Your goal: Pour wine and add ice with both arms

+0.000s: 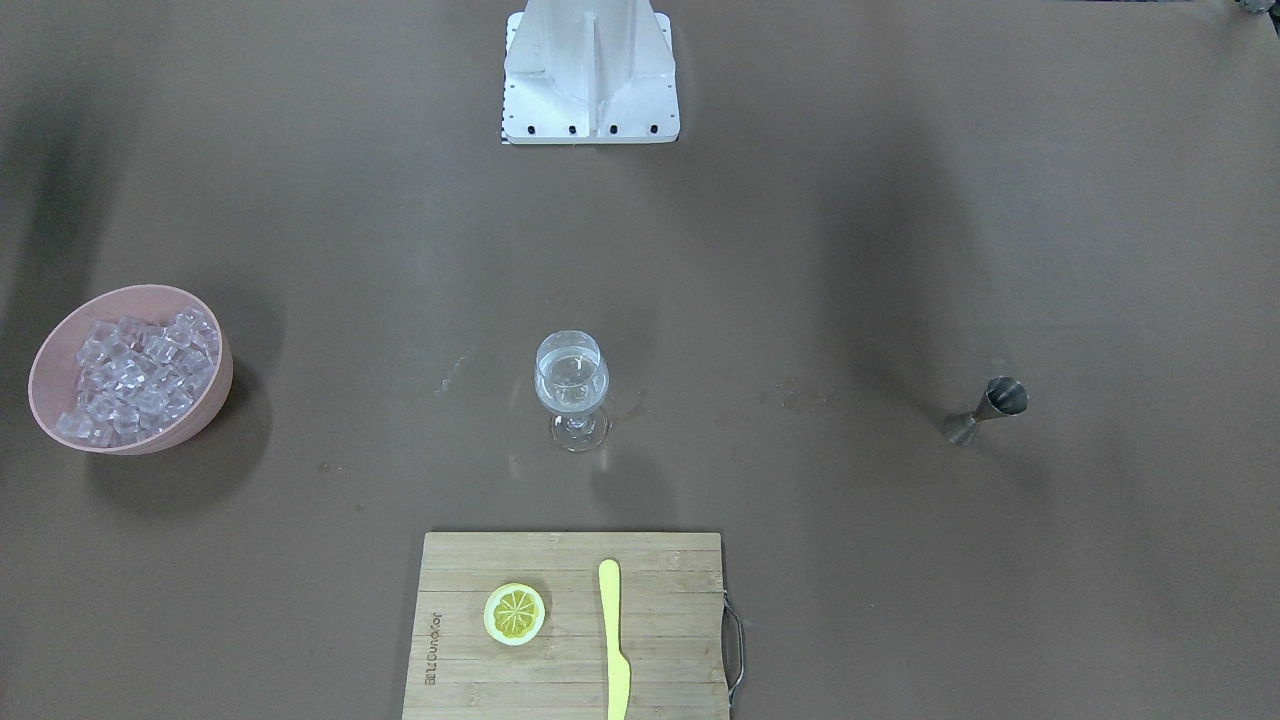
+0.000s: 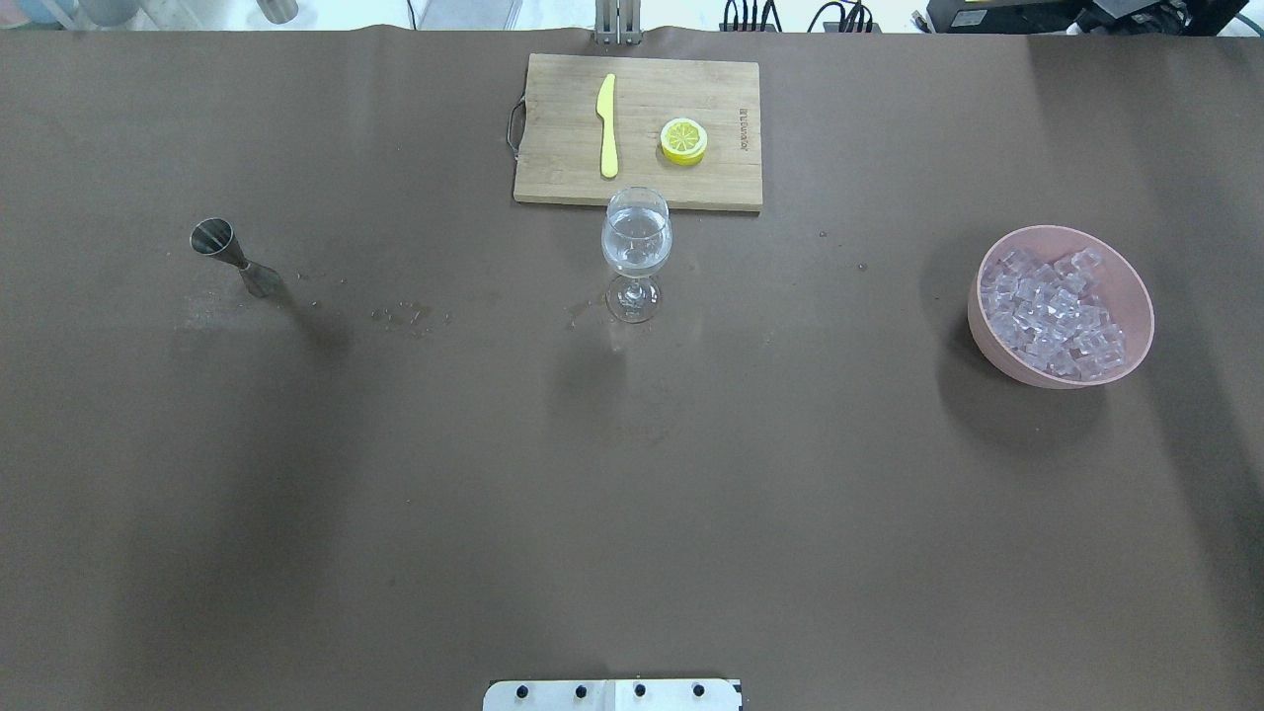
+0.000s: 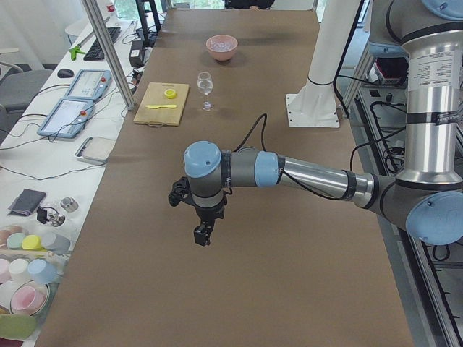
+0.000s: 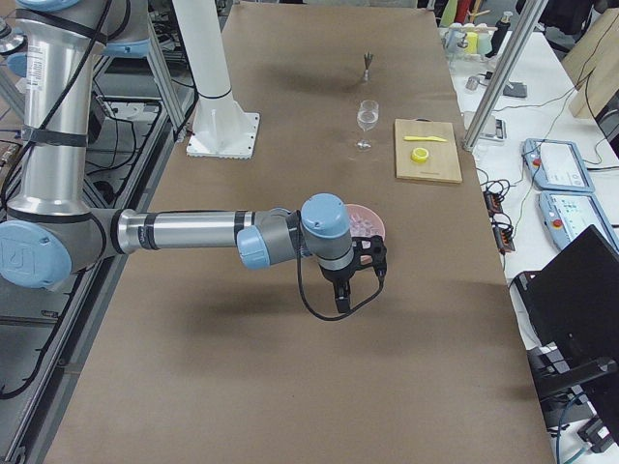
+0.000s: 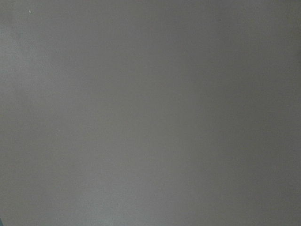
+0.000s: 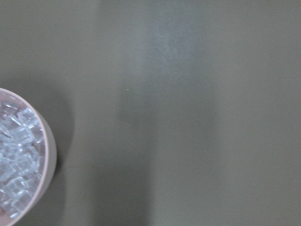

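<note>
The wine [image 1: 571,393] sits in the wine glass [image 1: 578,430] mid-frame and the ice [image 1: 135,375] fills the pink bowl [image 1: 212,400] at far left, so the right tool [image 4: 342,302] should dip straight down for one top cube, though I cannot tell if it or the left tool [image 3: 202,235] is apart or together.

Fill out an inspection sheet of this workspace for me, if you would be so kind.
Surface: brown table cover, small wet-looking spots left of centre.
Job's things: wine glass upright at centre, clear wine inside; ice heaped in pink bowl; jigger standing.
Clutter: cutting board with yellow knife and lemon slice.
Grippers: left claw and right claw hang above the table, nothing seen in them; open or shut unclear.
Cables: black cable loops at right wrist.
Surroundings: teach pendants on side desk.
</note>
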You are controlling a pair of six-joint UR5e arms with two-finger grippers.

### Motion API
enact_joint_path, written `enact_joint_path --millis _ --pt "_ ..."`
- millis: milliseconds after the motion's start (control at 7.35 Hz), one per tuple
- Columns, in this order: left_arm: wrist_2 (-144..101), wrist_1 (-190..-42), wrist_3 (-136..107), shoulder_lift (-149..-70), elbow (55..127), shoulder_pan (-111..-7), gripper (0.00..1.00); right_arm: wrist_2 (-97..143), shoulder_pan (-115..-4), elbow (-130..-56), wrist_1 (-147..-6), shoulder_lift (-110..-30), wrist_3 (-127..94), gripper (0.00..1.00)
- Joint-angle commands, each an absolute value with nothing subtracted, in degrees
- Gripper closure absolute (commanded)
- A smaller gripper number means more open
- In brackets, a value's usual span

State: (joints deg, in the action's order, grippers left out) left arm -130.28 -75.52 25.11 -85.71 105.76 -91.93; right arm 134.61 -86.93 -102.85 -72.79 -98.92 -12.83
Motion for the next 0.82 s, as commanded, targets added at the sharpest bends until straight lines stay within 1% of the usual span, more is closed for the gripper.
enact_joint_path --millis 0,136,408,544,680 --pt "-130.25 -75.32 25.93 -85.6 105.56 -92.02 0.02 134.14 -78.8 -104.84 -64.73 -98.09 -31.27 0.0" --pt "-130.25 -75.41 25.84 -85.61 106.17 -92.02 0.02 129.07 -72.14 -106.59 -61.47 -97.65 -41.47 0.0" --pt "-130.17 -75.5 25.84 -85.69 106.61 -92.02 0.02 114.6 -58.17 -109.85 -61.52 -95.55 -58.19 0.0" --pt "-130.25 -75.41 25.84 -85.69 106.87 -92.02 0.02 107.3 -51.66 -109.69 -63.52 -94.58 -61.23 0.0" --pt "-130.25 -75.5 25.84 -85.69 106.87 -92.02 0.02 103.57 -49.33 -109.77 -69.11 -91.96 -61.43 0.0"
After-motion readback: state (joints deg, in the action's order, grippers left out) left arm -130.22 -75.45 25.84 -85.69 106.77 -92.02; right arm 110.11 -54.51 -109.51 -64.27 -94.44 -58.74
